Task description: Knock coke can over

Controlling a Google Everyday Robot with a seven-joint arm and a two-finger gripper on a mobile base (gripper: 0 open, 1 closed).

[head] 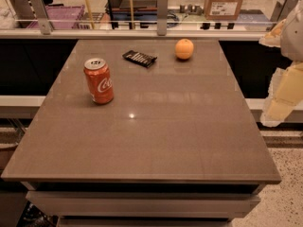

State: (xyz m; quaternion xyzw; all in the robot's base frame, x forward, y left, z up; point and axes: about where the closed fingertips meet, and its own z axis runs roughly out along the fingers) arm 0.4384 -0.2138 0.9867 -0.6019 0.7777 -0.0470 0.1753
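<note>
The coke can (99,81) is red-orange with white script and a silver top. The tabletop (156,141) is plain grey-brown and glossy, with one small white glint. The round fruit (184,48) is orange, and the flat packet (139,58) is black with pale ribs. The gripper (281,98), at the view's right edge beside the tabletop, is cream-yellow and white.

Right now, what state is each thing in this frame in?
coke can: standing upright on the table, near its left edge, not yet knocked over.
black ribbed packet: lying flat toward the far side, apart from the can.
orange: resting near the far edge, right of the packet.
gripper: in the air beyond the table's right edge, well away from the can.
</note>
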